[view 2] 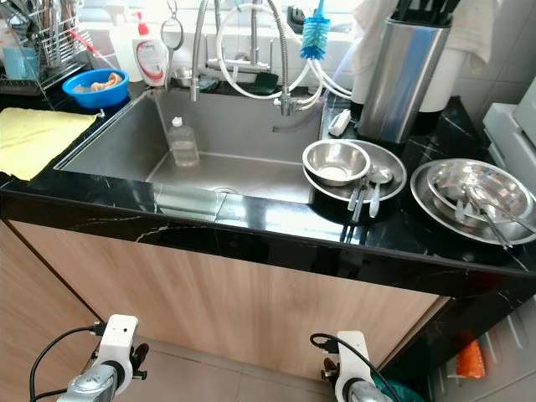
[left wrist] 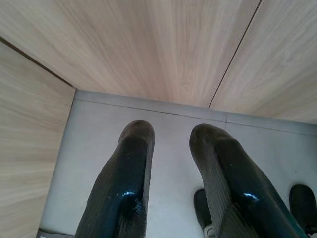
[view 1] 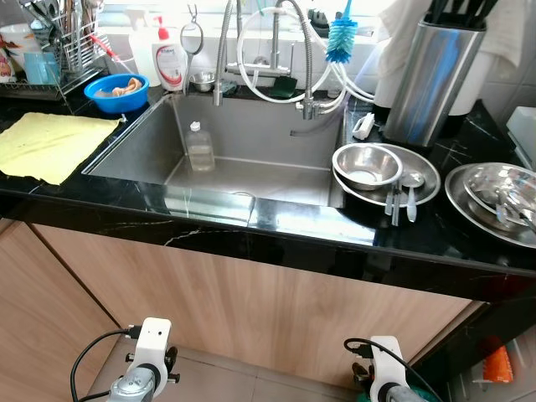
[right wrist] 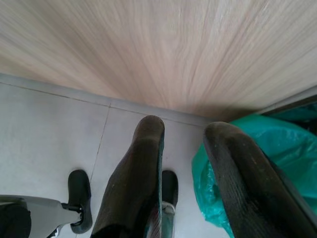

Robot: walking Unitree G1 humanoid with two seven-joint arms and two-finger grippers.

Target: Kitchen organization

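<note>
A steel sink (view 1: 260, 180) is set in the black countertop (view 1: 293, 230), and a clear plastic bottle (view 1: 199, 148) stands upright inside it. Right of the sink, a steel bowl (view 1: 366, 165) rests on a steel plate (view 1: 427, 172) with spoons (view 1: 410, 199) beside it. Another steel plate (view 1: 494, 197) with utensils lies at the far right. Both arms hang low in front of the cabinet, left arm (view 1: 149, 352) and right arm (view 1: 385, 364). My left gripper (left wrist: 172, 136) is open over the floor tile, holding nothing. My right gripper (right wrist: 185, 134) is open too, also holding nothing.
A yellow cloth (view 1: 50, 142), a blue bowl (view 1: 116, 87), a soap dispenser (view 1: 170, 59) and a dish rack (view 1: 50, 50) sit left of the sink. A steel knife holder (view 1: 431, 71) stands at the back right. A teal bag (right wrist: 282, 148) lies on the floor by the wooden cabinet (view 1: 251, 301).
</note>
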